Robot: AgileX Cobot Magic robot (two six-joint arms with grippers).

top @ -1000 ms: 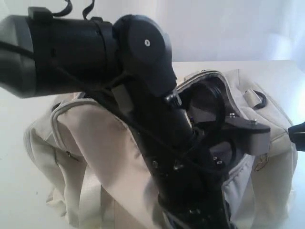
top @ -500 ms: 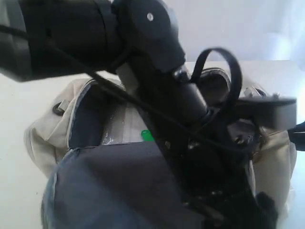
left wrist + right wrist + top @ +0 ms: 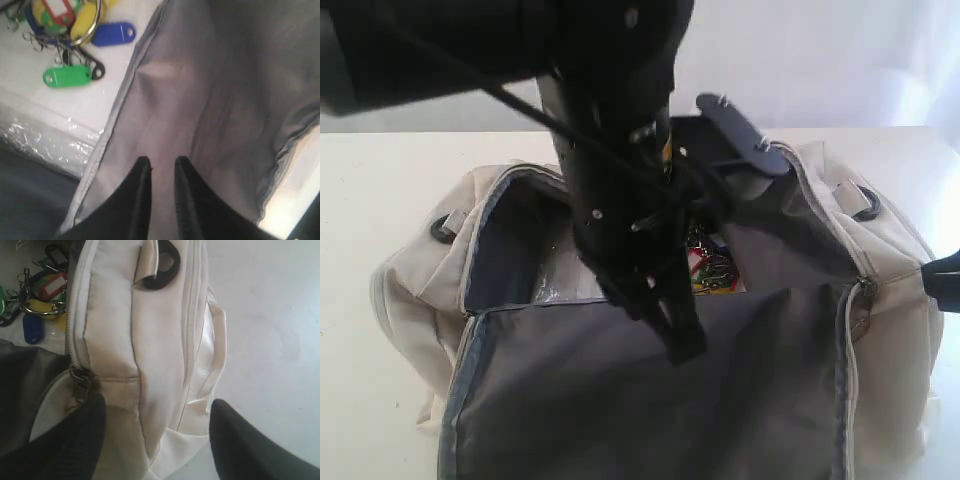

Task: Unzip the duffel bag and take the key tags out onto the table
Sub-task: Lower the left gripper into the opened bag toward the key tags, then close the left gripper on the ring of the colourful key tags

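Key tags [image 3: 70,30] lie in open duffel bag [image 3: 410,290]; left claw [image 3: 162,167] hangs over it, right claw [image 3: 157,405] apart

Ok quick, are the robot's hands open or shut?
Left gripper: jaws nearly together over the duffel bag flap; grip cannot be told.
Right gripper: open, astride the bag's end.

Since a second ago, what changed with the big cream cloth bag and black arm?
The top flap of the cream fabric duffel bag swung open toward the camera, showing its dark grey lining. The left gripper rose and hangs over that flap. The bunch of coloured plastic key tags inside came into view. The bag stayed on the white table, the right gripper at its end.
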